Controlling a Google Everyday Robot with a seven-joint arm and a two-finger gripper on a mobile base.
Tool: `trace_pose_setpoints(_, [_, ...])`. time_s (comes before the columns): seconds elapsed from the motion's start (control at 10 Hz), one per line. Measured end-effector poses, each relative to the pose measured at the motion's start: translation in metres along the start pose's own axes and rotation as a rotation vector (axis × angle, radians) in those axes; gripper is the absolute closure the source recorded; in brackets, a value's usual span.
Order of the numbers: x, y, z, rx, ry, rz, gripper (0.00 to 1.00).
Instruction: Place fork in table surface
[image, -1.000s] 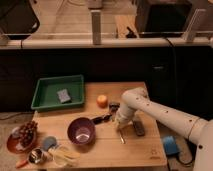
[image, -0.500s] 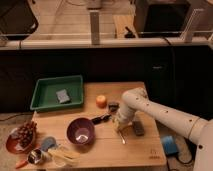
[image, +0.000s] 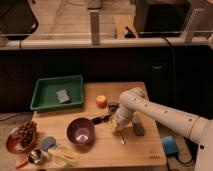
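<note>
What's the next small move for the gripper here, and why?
Probably lift the last bit clear. The gripper sits low over the table surface, right of the purple bowl, jaws open, with the fork lying on the wood beneath it. Nothing is held, so lifting away there should leave the fork flat.

The fork is showing as a slim silvery sliver in the lower centre-right of the frame, slanting down and to the right, lying flat on the wood. Its upper end is disappearing under the gripper, which is hanging low right above it. The table surface, light-brown planks, is filling the lower middle of the frame beneath it.
</note>
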Motion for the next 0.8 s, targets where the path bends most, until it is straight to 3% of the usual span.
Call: trace_pose_setpoints(0.8, [-0.0019,0.0004,-0.0052,-0.003,-0.006,-0.001,0.20])
